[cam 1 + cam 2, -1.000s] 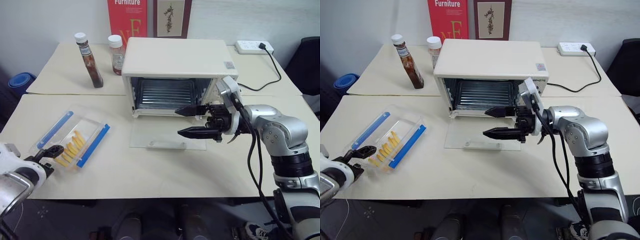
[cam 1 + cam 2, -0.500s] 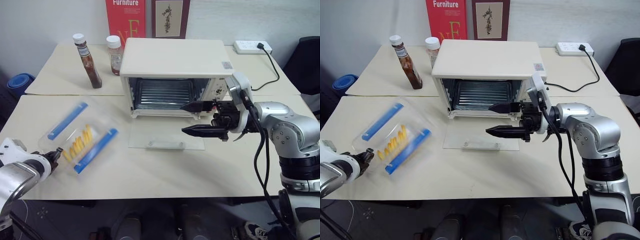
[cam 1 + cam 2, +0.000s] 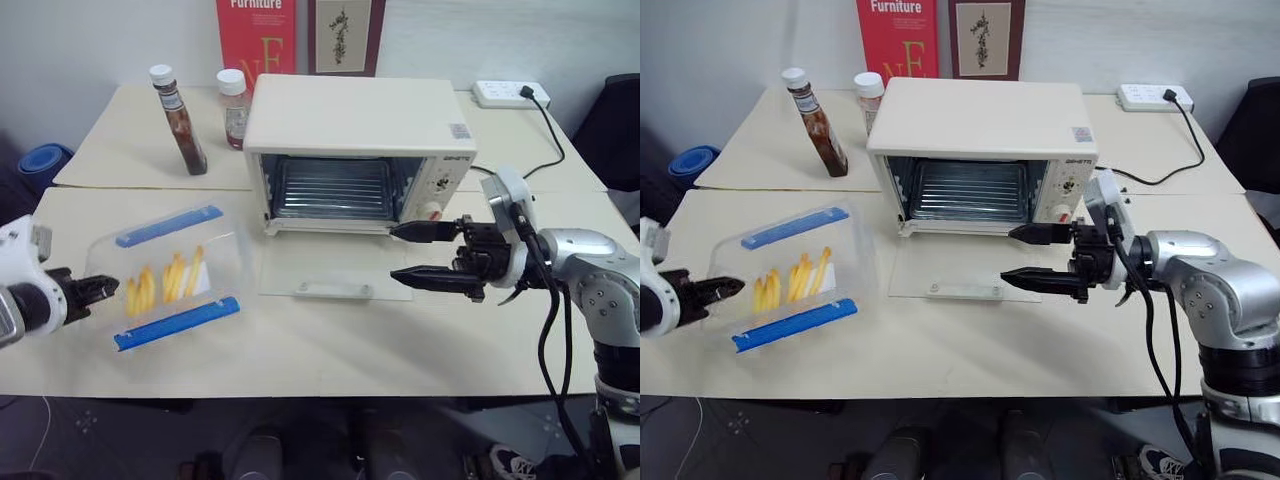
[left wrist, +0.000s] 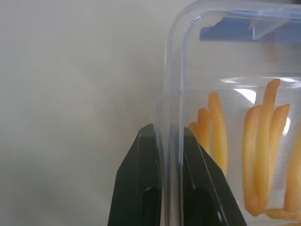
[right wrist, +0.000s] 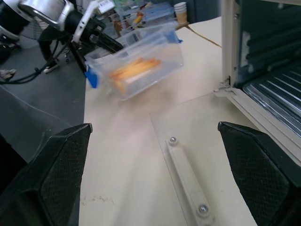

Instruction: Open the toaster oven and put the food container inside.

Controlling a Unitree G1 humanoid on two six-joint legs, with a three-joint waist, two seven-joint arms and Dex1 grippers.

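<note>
Between left claw (image 4: pixel 170 155) fingers: food container (image 3: pixel 170 277) rim

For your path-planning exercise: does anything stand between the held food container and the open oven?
Nothing visible does. The left gripper holds the container by its rim, left of the oven. The door lies flat, and the right gripper hovers over its right end, beside the route.

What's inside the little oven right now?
The toaster oven has its glass door lying open. Inside you can see the wire rack, with no food on it. The food container is outside. The oven's top inside is hidden.
</note>
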